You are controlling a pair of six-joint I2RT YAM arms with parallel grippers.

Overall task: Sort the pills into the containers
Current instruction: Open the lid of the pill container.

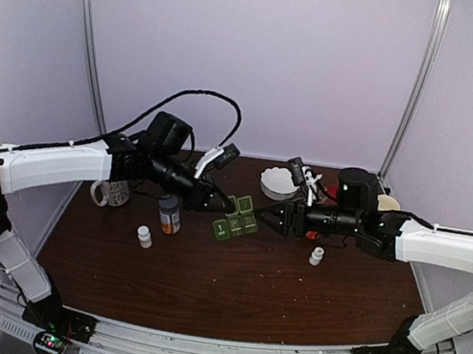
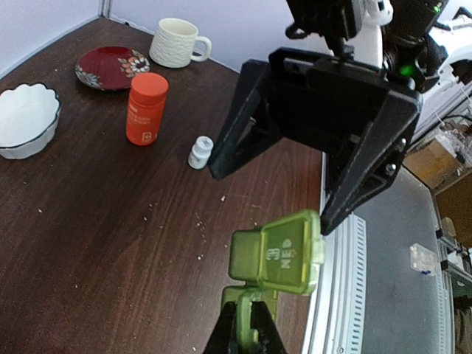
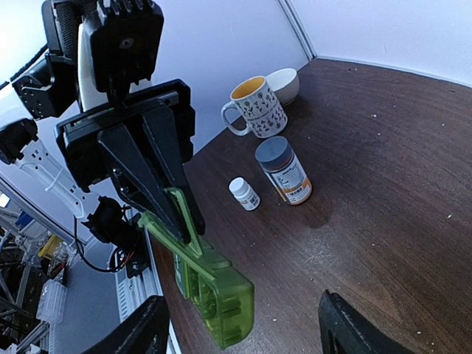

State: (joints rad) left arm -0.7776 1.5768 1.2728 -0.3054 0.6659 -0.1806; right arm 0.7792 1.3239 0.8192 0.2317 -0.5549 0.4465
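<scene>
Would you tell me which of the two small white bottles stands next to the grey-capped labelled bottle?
The left-side small white bottle, close beside the grey-capped labelled bottle; the other small white bottle stands alone near the right gripper.

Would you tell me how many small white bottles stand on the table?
2: one bottle beside the grey-capped bottle, another near the right gripper; others may be hidden.

The left arm (image 1: pixel 57 164) and right arm (image 1: pixel 448 246) are being clad in smooth white shells, with joints and wrists being left matte black. The left gripper (image 1: pixel 230 203) and right gripper (image 1: pixel 269 218) are being finished in black, with wedge-shaped fingers (image 2: pixel 236 140). A black cable (image 1: pixel 199 93) is being trailed from the left arm.
</scene>
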